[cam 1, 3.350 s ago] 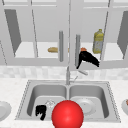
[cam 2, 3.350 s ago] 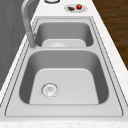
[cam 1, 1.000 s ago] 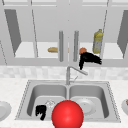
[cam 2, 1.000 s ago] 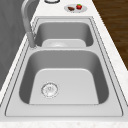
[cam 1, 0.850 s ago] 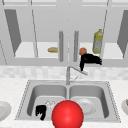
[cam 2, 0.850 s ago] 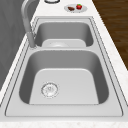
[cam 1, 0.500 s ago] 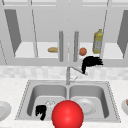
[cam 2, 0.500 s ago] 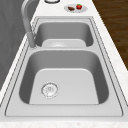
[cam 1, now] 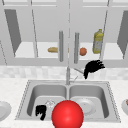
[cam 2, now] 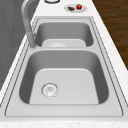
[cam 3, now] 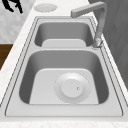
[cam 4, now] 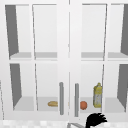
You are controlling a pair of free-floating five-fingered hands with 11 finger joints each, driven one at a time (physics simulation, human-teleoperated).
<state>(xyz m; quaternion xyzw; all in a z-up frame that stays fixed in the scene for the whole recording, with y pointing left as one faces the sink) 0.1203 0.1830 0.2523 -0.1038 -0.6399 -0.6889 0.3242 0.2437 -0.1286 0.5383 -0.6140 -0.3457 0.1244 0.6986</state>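
Right hand (cam 1: 93,67) hovers fingers spread, holding nothing, just below the cabinet (cam 1: 32,30) near the bottle (cam 1: 98,41). Left hand (cam 1: 41,111) hangs curled, empty, over the sink (cam 1: 25,100).

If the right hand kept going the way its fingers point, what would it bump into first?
The right hand points its fingers right and slightly upward, below the yellow bottle. It would probably reach the cabinet's bottom edge first, though depth is unclear.

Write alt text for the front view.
The right hand hovers, fingers spread, above the faucet of a double sink, below a glass-door cabinet. The left hand hangs beside a red ball.
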